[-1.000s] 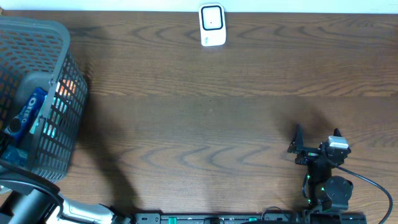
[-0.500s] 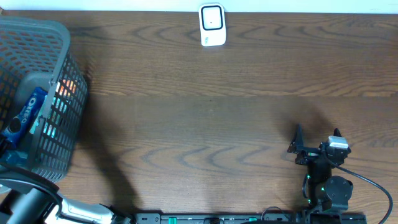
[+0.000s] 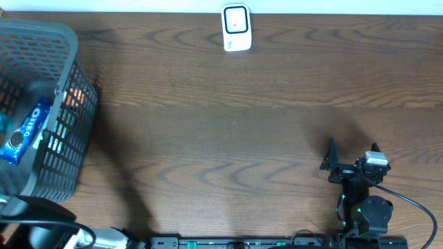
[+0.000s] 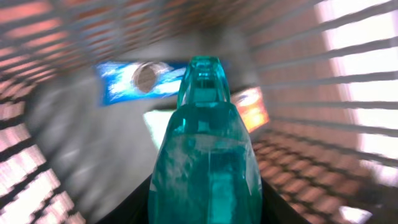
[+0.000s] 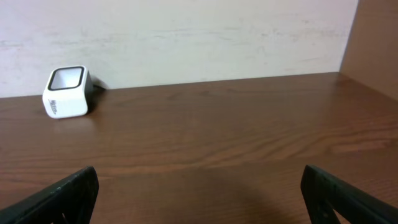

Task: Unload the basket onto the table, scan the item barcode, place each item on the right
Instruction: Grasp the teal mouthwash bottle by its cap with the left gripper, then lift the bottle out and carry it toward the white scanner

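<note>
Teal packet, L basket: L tool gripping it; R tool open. Advise lift straight up, barcode to scanner.

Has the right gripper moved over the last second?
No. The right gripper sits at the same spot, toward the near right of the white scanner in the overhead view, open.

Dark brown wood-grain table across the whole overhead view, meeting a pale wall along its far edge. At the left end, a grey mesh basket, upright, throwing a soft shadow onto the wood beside it. Holds a blue Oreo pack lying slantwise, label up, and an orange packet against the side nearest the table's middle, glimpsed through the mesh.
</note>
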Controlling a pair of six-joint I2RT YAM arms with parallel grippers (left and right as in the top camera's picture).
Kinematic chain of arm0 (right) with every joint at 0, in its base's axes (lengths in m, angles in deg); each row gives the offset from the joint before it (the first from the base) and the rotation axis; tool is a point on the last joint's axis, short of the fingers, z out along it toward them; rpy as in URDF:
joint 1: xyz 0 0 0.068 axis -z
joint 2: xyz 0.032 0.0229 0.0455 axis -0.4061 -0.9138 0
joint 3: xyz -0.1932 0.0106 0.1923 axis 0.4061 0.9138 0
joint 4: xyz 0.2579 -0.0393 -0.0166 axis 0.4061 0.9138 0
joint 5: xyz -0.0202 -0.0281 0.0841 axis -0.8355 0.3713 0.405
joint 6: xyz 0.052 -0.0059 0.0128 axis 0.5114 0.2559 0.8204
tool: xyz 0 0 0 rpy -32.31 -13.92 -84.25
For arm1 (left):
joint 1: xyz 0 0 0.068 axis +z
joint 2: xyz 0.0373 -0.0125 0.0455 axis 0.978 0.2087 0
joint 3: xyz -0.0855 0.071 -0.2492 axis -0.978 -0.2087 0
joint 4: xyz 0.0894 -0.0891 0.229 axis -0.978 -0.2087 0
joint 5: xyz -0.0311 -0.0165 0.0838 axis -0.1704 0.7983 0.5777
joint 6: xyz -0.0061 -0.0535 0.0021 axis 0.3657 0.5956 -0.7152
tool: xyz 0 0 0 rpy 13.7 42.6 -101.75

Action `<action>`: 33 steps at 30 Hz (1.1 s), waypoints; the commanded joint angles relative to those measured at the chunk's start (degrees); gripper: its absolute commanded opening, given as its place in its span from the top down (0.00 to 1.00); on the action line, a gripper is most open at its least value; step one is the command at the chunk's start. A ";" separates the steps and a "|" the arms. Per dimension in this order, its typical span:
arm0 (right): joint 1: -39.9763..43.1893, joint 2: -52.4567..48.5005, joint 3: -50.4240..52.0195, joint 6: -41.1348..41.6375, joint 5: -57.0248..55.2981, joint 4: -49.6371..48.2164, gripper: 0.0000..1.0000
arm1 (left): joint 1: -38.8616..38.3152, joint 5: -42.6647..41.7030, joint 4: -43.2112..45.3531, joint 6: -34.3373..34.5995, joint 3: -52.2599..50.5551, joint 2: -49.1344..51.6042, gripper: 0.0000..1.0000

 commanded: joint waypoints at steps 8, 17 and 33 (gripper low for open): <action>0.39 0.35 0.09 -0.70 -0.52 0.17 0.01 | -0.61 -36.54 17.05 18.78 2.16 -9.97 0.77; 0.39 0.35 0.09 -0.70 -0.55 0.17 0.01 | -17.42 -36.94 20.15 21.09 2.16 -15.08 0.77; 0.39 0.35 0.09 -0.70 -0.55 0.17 0.01 | -59.04 -11.50 20.31 16.28 2.14 -10.32 0.76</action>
